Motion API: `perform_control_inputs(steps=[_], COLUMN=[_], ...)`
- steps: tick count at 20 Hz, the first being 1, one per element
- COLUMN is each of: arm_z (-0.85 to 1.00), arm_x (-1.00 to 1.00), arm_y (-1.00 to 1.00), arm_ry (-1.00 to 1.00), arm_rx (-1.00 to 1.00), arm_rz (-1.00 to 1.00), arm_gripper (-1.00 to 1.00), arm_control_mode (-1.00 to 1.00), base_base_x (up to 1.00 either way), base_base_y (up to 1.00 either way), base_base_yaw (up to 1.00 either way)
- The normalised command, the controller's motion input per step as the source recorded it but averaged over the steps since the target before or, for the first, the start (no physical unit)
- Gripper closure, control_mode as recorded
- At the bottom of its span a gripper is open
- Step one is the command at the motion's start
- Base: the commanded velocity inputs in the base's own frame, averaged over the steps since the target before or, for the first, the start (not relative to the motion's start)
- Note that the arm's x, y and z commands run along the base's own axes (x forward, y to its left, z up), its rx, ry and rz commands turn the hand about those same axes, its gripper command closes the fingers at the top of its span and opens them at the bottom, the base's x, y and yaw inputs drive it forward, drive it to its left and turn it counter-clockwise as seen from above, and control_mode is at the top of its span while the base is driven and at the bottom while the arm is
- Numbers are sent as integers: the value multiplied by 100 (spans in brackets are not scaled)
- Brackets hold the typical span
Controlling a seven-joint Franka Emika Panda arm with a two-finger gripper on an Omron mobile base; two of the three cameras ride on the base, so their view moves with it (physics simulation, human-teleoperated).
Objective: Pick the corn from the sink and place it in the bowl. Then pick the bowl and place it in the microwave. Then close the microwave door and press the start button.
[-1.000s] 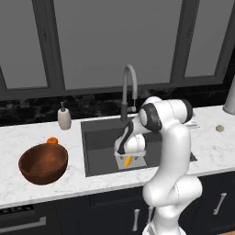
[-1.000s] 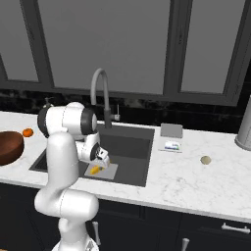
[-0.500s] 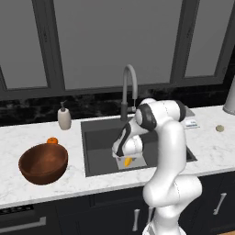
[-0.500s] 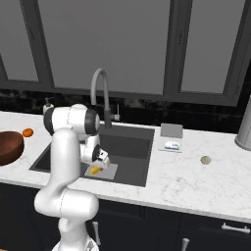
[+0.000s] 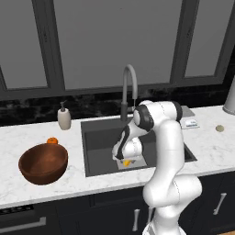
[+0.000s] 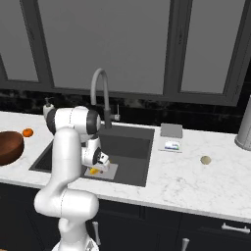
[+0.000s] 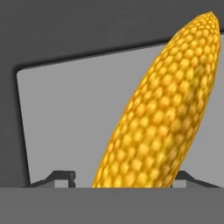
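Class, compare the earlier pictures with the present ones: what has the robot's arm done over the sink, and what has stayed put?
The two-finger gripper has sunk a little lower into the dark grey sink, its fingers now astride the small yellow-orange corn cob, the jaws starting to narrow. The corn lies where it was. The reddish-brown bowl, round orange fruit and gooseneck faucet are unchanged.

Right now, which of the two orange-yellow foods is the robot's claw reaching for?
The corn, a long cob in the sink between the gripper tips. The small round orange fruit sits on the counter beside the bowl.

Bowl on white marble counter
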Motion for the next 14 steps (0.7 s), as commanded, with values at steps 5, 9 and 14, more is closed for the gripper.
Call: perform_control_inputs(steps=[5,9,14], arm_z=[0,40,94], arm_x=[-1,-33,-43], arm_y=[0,1,18], arm_ry=[0,-11,-6], arm_rx=[0,0,0], arm_rz=[0,-1,-1], arm_gripper=[100,100,100], arm_control_mode=[-100,-100,-100], base_base_x=[0,0,0], base_base_y=[0,0,0], base_base_yaw=[0,0,0])
